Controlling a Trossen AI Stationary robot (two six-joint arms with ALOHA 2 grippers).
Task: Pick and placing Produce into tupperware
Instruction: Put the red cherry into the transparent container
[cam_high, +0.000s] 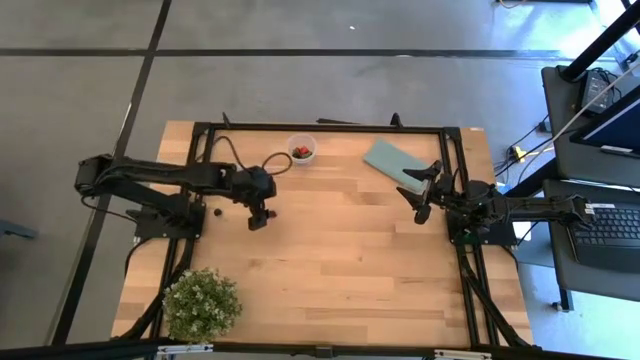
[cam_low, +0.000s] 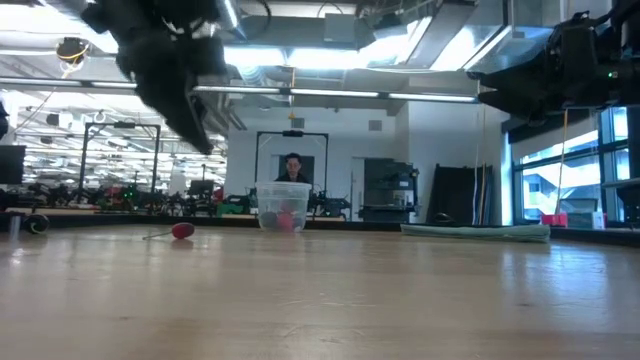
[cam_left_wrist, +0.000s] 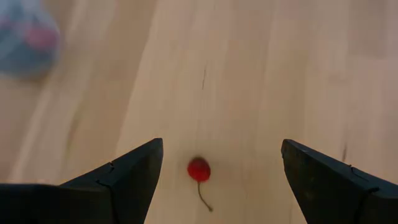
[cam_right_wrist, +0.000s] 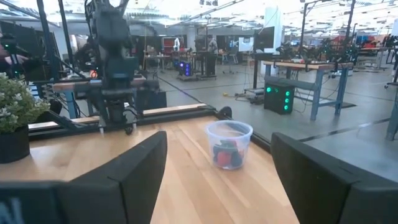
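So the left hand (cam_left_wrist: 221, 171) hangs wide open and empty right over 1 red cherry (cam_left_wrist: 198, 168), stem trailing back toward the wrist, right arm parked far off.

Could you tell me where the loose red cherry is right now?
In the high view it lies on the table's left side, under the open left gripper; the left wrist view shows the cherry between its fingers.

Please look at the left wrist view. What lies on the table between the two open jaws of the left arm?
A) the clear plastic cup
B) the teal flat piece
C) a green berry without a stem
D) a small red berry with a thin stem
D: a small red berry with a thin stem lies on the bare wood between the open jaws of the left gripper.
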